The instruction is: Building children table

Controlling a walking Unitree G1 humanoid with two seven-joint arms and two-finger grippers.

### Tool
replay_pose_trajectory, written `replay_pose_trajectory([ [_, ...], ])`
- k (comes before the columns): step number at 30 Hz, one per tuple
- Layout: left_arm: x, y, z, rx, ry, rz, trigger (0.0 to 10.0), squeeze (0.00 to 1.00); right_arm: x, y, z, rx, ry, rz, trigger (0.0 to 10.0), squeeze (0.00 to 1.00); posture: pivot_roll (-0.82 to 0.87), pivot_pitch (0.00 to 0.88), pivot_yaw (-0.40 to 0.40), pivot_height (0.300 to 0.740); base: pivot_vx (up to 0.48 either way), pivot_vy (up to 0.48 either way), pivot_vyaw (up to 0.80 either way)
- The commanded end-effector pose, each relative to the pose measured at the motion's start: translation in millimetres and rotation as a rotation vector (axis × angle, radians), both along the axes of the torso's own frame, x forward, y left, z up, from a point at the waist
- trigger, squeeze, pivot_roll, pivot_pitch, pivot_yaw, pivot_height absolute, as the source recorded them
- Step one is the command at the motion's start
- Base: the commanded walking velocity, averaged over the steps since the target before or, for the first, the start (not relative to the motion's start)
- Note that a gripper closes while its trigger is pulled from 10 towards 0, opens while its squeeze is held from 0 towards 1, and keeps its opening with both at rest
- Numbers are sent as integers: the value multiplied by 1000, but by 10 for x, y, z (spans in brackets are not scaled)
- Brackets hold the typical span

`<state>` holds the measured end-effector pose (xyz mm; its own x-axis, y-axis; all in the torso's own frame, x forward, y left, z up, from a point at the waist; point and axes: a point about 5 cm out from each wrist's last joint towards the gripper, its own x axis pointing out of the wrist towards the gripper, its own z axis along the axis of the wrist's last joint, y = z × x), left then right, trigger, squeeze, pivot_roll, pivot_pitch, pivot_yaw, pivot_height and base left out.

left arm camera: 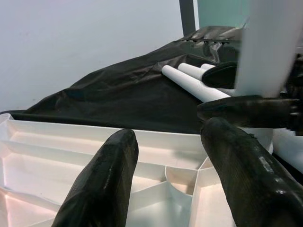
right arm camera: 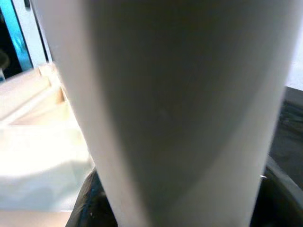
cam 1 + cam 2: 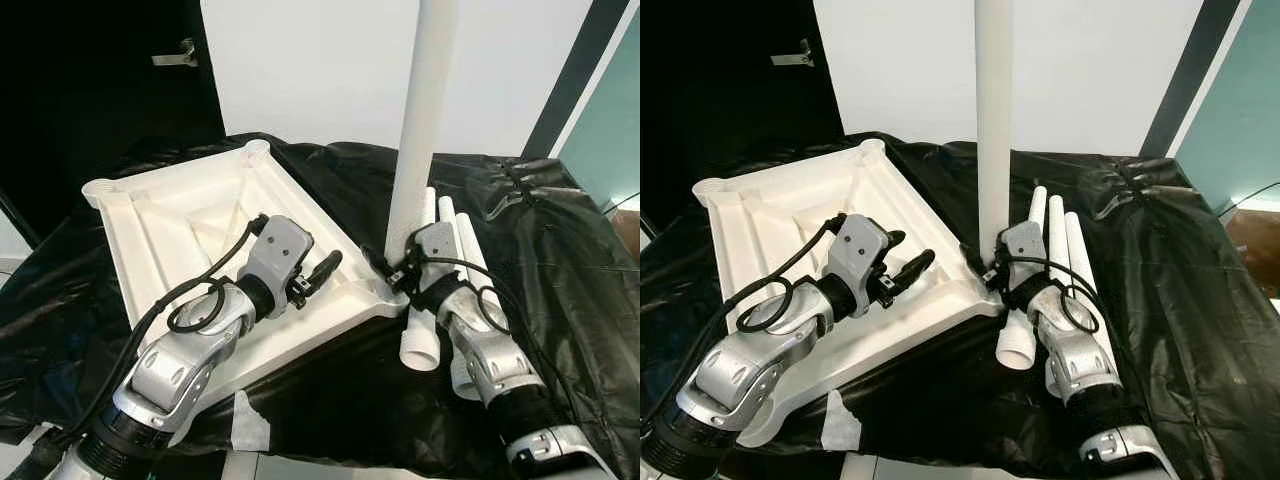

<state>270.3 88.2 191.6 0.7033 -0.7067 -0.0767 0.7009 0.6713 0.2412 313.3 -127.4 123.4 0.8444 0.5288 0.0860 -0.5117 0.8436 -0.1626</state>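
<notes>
Nearest to us, both silver arms reach forward over a bench draped in black plastic sheet [image 3: 560, 270]. We note the left gripper [image 3: 318, 274] resting over the upturned white table top [image 3: 150, 215], its two black fingers [image 1: 102, 184] spread with nothing between them, above the ribbed underside near the corner closest to the right arm. We judge it is placed there to steady the top while a leg goes in.

Our right gripper [image 3: 990, 268] is pinched on a white table leg [image 3: 994, 120] near its lower end and holds it upright, the foot of the leg at that same corner of the top. We read this as lining the leg up with its corner socket; whether it is seated we cannot tell.

Three spare legs [image 3: 1055, 235] lie side by side on the sheet, just beside the right arm, kept within reach.

We find no readable brand, label or writing on any part.
</notes>
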Motion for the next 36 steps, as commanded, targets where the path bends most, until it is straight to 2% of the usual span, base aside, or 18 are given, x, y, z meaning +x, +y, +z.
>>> replay_pose_trajectory([
  [1,-66,-51,42,15,6,-148,10000,0,-170,-78,-465,4,181,-20,10000,0,17,2,-8,740,0,0,0],
  [7,-63,-49,47,16,9,-151,10000,0,-206,-88,-488,58,186,-30,10000,0,17,9,0,740,0,0,0],
  [10,-58,-48,54,16,8,-152,10000,0,-199,-102,-502,32,185,-45,10000,0,17,9,2,740,0,0,0],
  [12,-56,-48,60,17,6,-153,10000,0,-172,-123,-534,24,224,-61,10000,0,17,8,4,740,0,0,0],
  [19,-55,-44,61,17,6,-153,10000,0,-111,-121,-545,5,328,-28,10000,0,15,8,-1,740,0,0,0],
  [23,-53,-40,62,16,5,-152,10000,0,-103,-115,-539,-14,342,-12,10000,0,17,8,-4,740,0,0,0],
  [35,-56,-30,66,13,2,-143,10000,0,-48,-203,-537,56,459,-48,10000,0,17,5,-8,740,0,0,0],
  [36,-55,-31,67,13,2,-143,10000,0,-40,-223,-536,85,477,-61,10000,0,17,2,-7,740,0,0,0],
])
